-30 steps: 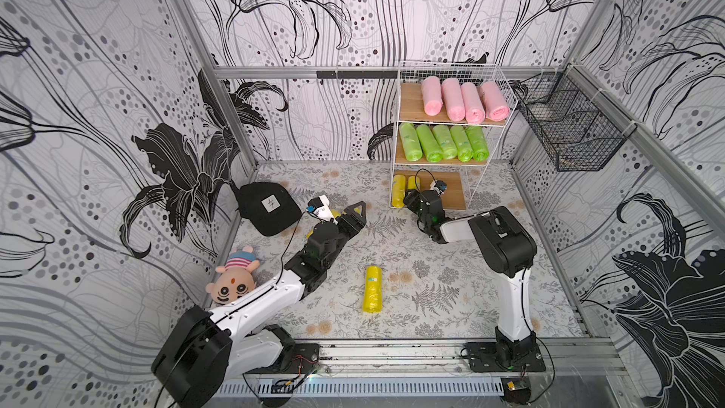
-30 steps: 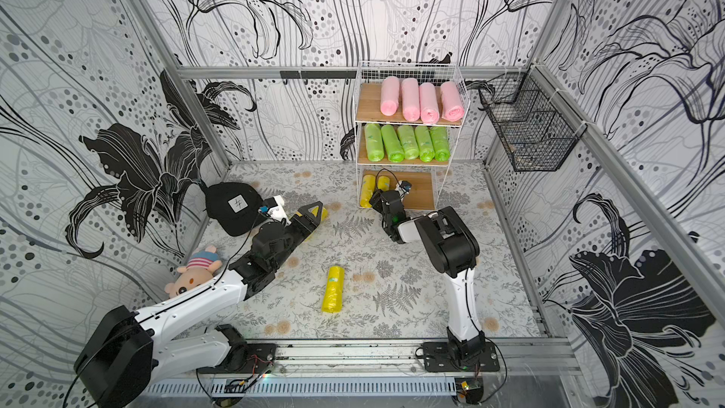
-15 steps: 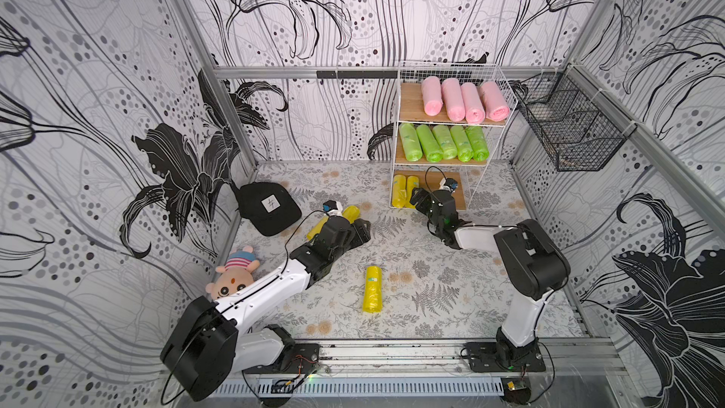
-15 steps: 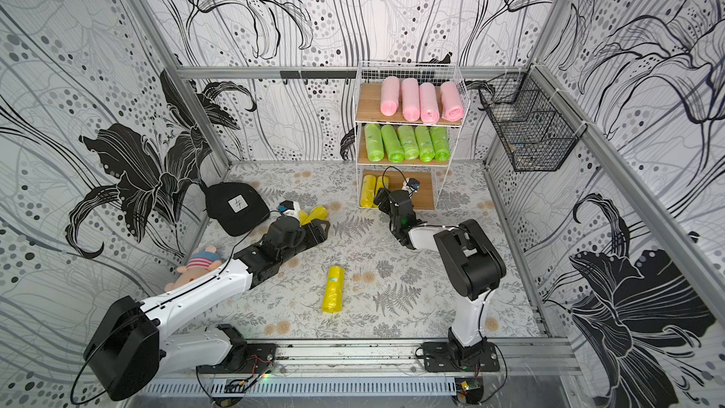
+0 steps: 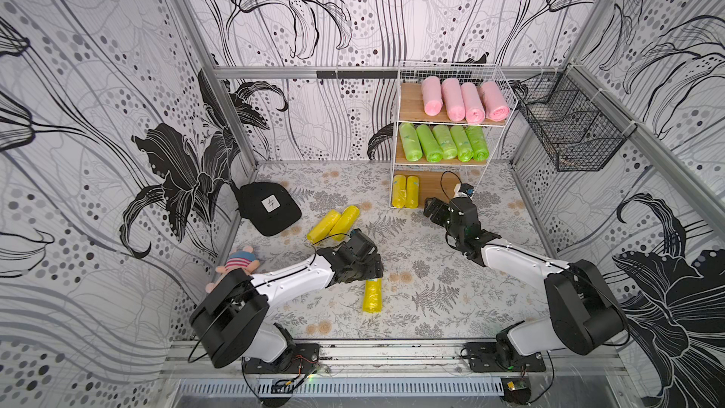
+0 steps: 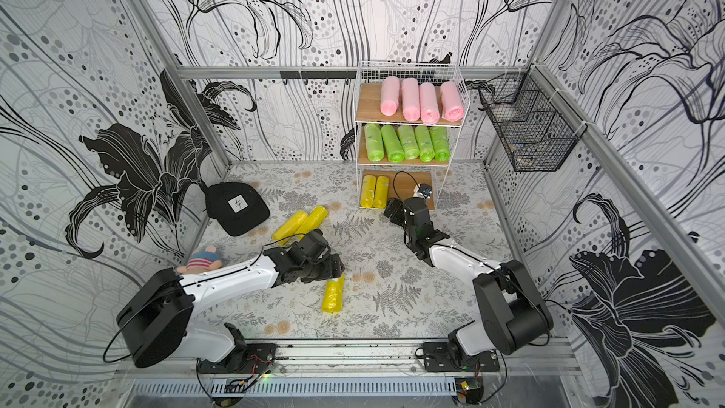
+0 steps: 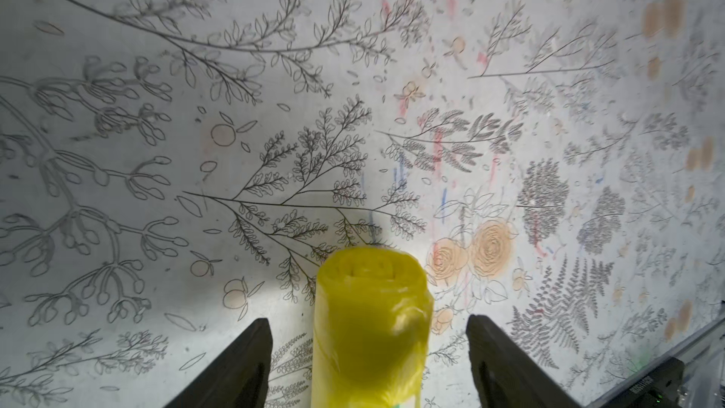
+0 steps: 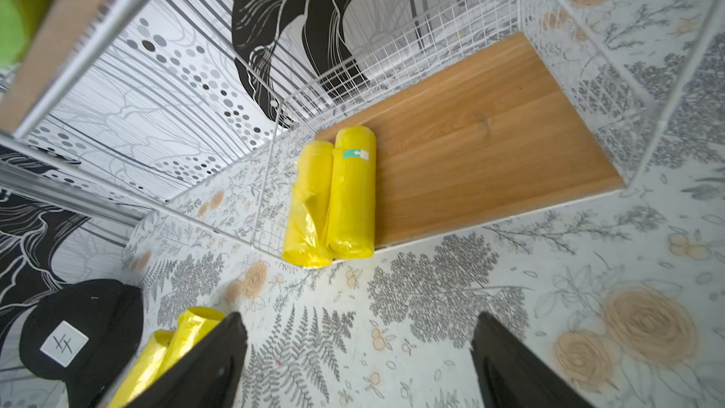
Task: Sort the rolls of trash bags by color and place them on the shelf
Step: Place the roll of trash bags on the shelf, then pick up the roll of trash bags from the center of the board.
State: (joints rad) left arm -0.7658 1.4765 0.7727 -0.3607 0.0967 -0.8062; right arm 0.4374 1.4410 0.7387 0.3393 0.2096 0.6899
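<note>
The shelf (image 5: 410, 100) stands at the back with pink rolls (image 5: 463, 100) on its top tier and green rolls (image 5: 443, 143) on the middle one. Two yellow rolls (image 8: 333, 194) lie at one end of the bottom board (image 8: 490, 143). My right gripper (image 8: 359, 313) hovers open and empty over the floor just in front of that tier (image 5: 431, 208). A lone yellow roll (image 5: 372, 295) lies mid-floor. My left gripper (image 7: 368, 319) is open and straddles its end, fingers apart from the plastic on both sides. Two more yellow rolls (image 5: 333, 223) lie side by side near the cap.
A black cap (image 5: 268, 208) lies at the back left and a striped plush doll (image 5: 237, 262) against the left wall. A black wire basket (image 5: 569, 127) hangs on the right wall. Patterned walls close in three sides; the arm bases stand on the front rail.
My left gripper has swung away from the pair of yellow rolls and come down over the lone roll. The right gripper has drawn back from the bottom tier.
</note>
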